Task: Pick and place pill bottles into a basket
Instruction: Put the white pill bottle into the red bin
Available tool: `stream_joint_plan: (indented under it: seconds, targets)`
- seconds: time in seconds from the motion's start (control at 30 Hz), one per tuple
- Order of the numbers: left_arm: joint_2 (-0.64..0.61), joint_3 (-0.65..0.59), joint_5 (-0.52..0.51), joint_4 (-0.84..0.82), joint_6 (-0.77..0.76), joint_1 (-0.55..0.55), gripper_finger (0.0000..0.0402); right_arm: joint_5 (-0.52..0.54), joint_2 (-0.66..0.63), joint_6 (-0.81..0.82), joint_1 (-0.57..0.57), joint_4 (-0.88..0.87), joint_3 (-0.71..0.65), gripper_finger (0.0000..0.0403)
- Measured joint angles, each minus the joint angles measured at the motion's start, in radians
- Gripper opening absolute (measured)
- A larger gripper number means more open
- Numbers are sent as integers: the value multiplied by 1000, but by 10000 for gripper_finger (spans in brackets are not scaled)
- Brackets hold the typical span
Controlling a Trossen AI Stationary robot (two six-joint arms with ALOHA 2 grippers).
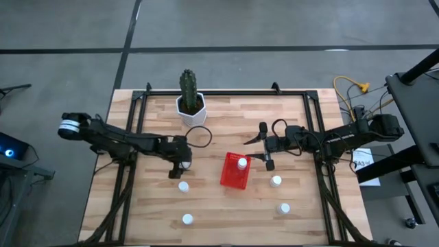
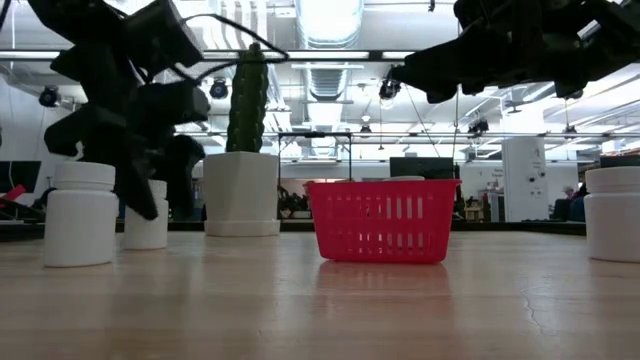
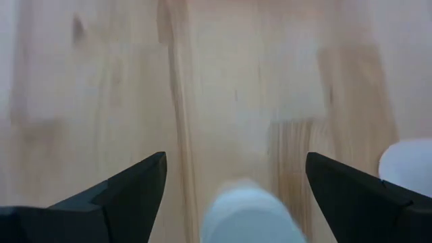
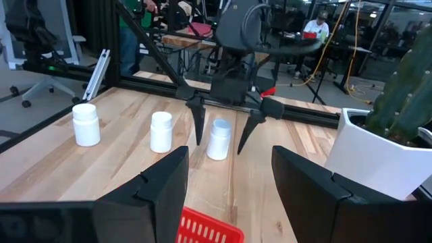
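At centre-left of the high view, the left gripper (image 1: 182, 163) hangs over a pill bottle (image 1: 185, 165). Its fingers are spread wide on either side of the white cap, a gap that the right wrist view confirms (image 4: 219, 139). In the left wrist view the cap (image 3: 246, 214) sits low between the two dark fingers (image 3: 128, 190), a little off centre.

The red basket (image 1: 234, 171) stands mid-table with one bottle (image 1: 242, 163) already inside. Loose bottles remain at lower left (image 1: 183, 186) (image 1: 187, 219) and lower right (image 1: 276, 181) (image 1: 284, 208).

The right gripper (image 1: 263, 145) waits above the basket's right side with its jaws apart.

The main risk is an off-centre close: one finger would probably reach the bottle first and tip or skid it across the smooth wood. The neighbouring bottle just below in the high view could also be knocked. Carrying the load rightward too low may clip the basket rim, and the right arm hovering there crowds the drop zone.
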Motion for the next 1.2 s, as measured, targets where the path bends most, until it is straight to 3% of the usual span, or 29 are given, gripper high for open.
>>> stream_joint_plan:
  seconds: [0.2, 1.2]
  targets:
    - [25, 25, 1, -73, -34, 0, 336, 0, 0, 0, 0, 0, -3, 203]
    - [-6, 24, 3, -107, -62, 0, 336, 1, 0, 8, 0, -1, -5, 203]
